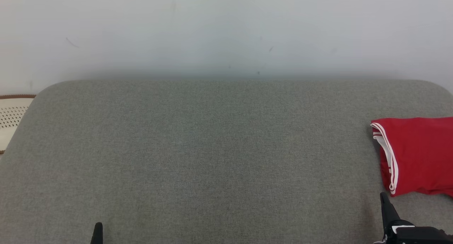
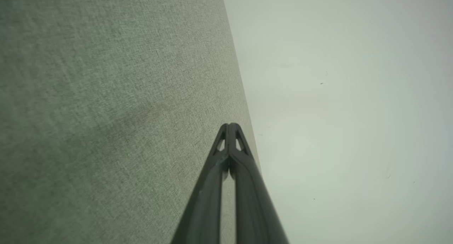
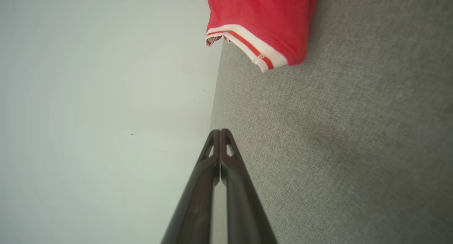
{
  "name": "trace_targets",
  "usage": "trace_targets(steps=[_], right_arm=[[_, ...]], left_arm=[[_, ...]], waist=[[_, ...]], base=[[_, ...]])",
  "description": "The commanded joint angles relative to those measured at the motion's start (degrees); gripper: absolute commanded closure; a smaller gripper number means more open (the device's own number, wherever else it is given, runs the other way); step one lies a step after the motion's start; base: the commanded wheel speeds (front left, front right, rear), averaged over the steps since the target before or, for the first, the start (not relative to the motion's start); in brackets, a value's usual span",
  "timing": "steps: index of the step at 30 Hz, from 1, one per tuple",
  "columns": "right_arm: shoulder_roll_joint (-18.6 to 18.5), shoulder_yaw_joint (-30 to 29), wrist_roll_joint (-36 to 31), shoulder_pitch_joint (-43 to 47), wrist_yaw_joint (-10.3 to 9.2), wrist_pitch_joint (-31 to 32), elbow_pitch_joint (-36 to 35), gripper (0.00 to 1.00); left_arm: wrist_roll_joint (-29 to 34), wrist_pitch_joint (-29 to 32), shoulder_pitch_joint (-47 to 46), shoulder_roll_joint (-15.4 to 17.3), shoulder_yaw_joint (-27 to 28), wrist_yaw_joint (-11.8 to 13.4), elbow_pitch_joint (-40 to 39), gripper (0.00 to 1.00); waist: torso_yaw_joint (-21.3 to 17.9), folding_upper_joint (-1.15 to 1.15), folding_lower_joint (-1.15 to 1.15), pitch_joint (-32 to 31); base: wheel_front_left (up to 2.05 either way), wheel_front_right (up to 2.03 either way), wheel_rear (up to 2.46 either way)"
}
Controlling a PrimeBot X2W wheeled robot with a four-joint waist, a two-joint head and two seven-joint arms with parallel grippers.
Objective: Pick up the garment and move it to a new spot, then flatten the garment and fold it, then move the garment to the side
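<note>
Left gripper: we see the left gripper (image 1: 97,232) at the near edge, low on the left. Its wrist view shows both fingers pressed together at the tips, closed on nothing, over bare grey cloth.
Right gripper: the right gripper (image 1: 384,198) rises from the lower right corner. In its own view its two fingers meet at the tips, closed and empty.
Garment: the red garment (image 1: 421,155) lies folded on the far right, cut off by the picture's edge. We see it just beyond the right gripper's tip, with a strip of cloth between them. Its white trim (image 1: 387,155) with a red stripe faces the middle.
Surface: a grey padded surface (image 1: 212,148) with rounded far corners carries the garment.
Left edge: we make out a pale perforated object (image 1: 10,118) with a brown rim beside the surface.
Backdrop: a plain pale wall (image 1: 226,31) stands behind.
</note>
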Motion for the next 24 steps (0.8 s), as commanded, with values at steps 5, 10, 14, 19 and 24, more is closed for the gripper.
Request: trace_targets(steps=[5, 10, 14, 19, 24], right_arm=[[0.2, -0.74, 3.13, 0.07, -0.03, 0.89, -0.97, 1.0], [0.29, -1.32, 5.48, 0.24, -0.03, 1.59, -1.38, 1.0], [0.36, -1.75, 7.39, 0.39, -0.03, 2.11, -1.69, 1.0], [0.47, -2.26, 9.55, 0.56, -0.03, 2.81, -2.11, 1.0], [0.58, -2.78, 11.8, 0.73, -0.03, 3.35, -2.52, 1.0]], left_arm=[[-3.11, 0.74, -0.85, 0.41, 0.09, -0.35, -0.65, 1.0], [-5.69, 1.24, -0.93, 0.43, 0.05, -0.57, -0.84, 1.0], [-7.48, 1.57, -1.0, 0.43, 0.02, -0.52, -0.97, 1.0], [-9.75, 2.12, -1.06, 0.45, -0.01, -0.74, -1.13, 1.0], [-12.0, 2.61, -1.04, 0.46, -0.04, -0.93, -1.26, 1.0]], waist=[[0.09, 0.0, 0.0, 0.05], [0.19, 0.0, 0.0, 0.1], [0.26, 0.0, 0.0, 0.14], [0.35, 0.0, 0.0, 0.19], [0.45, 0.0, 0.0, 0.24]], base=[[0.0, 0.0, 0.0], [0.0, 0.0, 0.0], [0.0, 0.0, 0.0], [0.0, 0.0, 0.0], [0.0, 0.0, 0.0]])
